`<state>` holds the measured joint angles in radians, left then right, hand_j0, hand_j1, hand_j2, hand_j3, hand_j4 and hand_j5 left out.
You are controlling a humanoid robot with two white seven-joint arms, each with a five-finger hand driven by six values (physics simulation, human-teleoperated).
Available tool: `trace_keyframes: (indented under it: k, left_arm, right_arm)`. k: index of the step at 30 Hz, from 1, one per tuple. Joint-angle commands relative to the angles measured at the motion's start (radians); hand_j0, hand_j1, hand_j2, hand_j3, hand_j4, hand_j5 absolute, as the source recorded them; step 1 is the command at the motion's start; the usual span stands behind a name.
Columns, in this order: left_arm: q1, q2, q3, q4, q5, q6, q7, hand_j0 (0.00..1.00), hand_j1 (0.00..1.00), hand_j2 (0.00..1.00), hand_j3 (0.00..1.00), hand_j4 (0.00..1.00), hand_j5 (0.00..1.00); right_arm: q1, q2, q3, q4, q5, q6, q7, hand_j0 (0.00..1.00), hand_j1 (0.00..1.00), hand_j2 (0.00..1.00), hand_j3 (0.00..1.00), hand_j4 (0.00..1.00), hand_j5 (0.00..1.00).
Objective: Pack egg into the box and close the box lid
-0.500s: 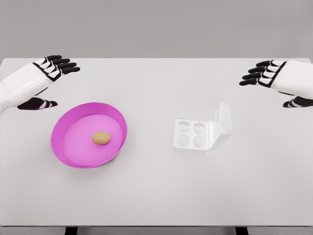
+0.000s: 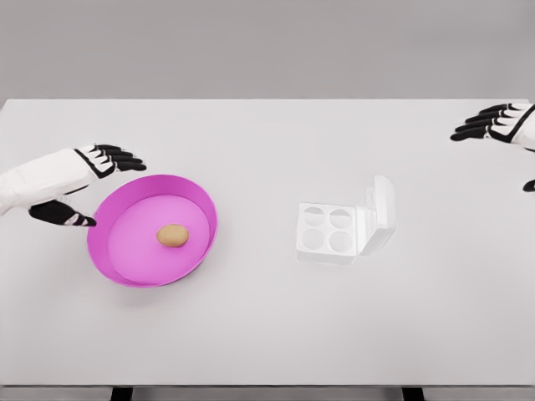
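Beside the pink bowl [image 2: 201,200] rim, left robot hand [image 2: 79,180] hovers spread.

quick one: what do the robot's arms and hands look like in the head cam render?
Both arms have smooth white shells, with no cables or sleeves visible. The left hand has a white back and white knuckle plates outlined in black; its fingers and thumb are black. The right hand, partly cut off by the picture's edge, shows the same scheme: white body, black-edged panels, black fingers.
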<state>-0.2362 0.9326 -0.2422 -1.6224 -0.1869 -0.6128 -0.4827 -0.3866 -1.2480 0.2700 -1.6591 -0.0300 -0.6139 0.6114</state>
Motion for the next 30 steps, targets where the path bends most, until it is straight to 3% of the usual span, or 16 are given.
trace_keyframes:
  k: [1, 3, 5, 8, 12, 17, 23, 30]
  left_arm:
    - [0.0, 0.026, -0.009, -0.01, 0.128, 0.002, -0.128, 1.0, 1.0, 1.0, 1.0, 1.0, 1.0]
    - [-0.002, 0.026, -0.011, -0.028, 0.159, 0.002, -0.128, 0.99, 0.99, 0.99, 0.99, 0.99, 0.99]
    - [-0.003, 0.025, -0.034, -0.068, 0.165, 0.002, -0.128, 0.99, 0.99, 0.99, 0.99, 0.99, 0.99]
    - [-0.005, 0.023, -0.068, -0.1, 0.179, 0.002, -0.128, 0.98, 0.98, 0.98, 0.98, 0.98, 0.98]
    - [-0.037, 0.011, -0.12, -0.1, 0.176, 0.04, -0.128, 0.97, 0.97, 0.97, 0.97, 0.97, 0.97]
    - [-0.06, 0.008, -0.216, -0.099, 0.179, 0.208, -0.128, 0.97, 0.97, 0.97, 0.97, 0.97, 0.97]
    - [-0.064, -0.047, -0.23, -0.088, 0.178, 0.211, -0.128, 0.91, 0.91, 0.91, 0.91, 0.91, 0.91]
    - [-0.061, -0.051, -0.247, -0.073, 0.214, 0.212, -0.128, 0.86, 0.86, 0.86, 0.86, 0.86, 0.86]
  right_arm:
    - [0.0, 0.031, -0.003, 0.019, -0.041, 0.003, -0.001, 1.0, 1.0, 1.0, 1.0, 1.0, 1.0]
    - [0.005, 0.097, -0.012, 0.041, 0.013, 0.003, -0.001, 1.0, 1.0, 1.0, 1.0, 1.0, 1.0]
    - [0.069, 0.093, -0.041, 0.041, 0.044, 0.003, -0.001, 1.0, 1.0, 1.0, 1.0, 1.0, 1.0]
    - [0.212, 0.11, -0.161, 0.047, 0.061, 0.003, -0.001, 1.0, 1.0, 1.0, 1.0, 1.0, 1.0]
    - [0.31, 0.114, -0.184, 0.042, 0.116, 0.003, -0.001, 1.0, 1.0, 1.0, 1.0, 1.0, 1.0]
    - [0.321, 0.102, -0.176, 0.027, 0.136, 0.003, -0.001, 1.0, 1.0, 1.0, 1.0, 1.0, 1.0]
    - [0.319, 0.114, -0.143, 0.027, 0.17, 0.003, -0.001, 1.0, 1.0, 1.0, 1.0, 1.0, 1.0]
    - [0.322, 0.111, -0.103, -0.011, 0.186, 0.003, -0.001, 1.0, 1.0, 1.0, 1.0, 1.0, 1.0]
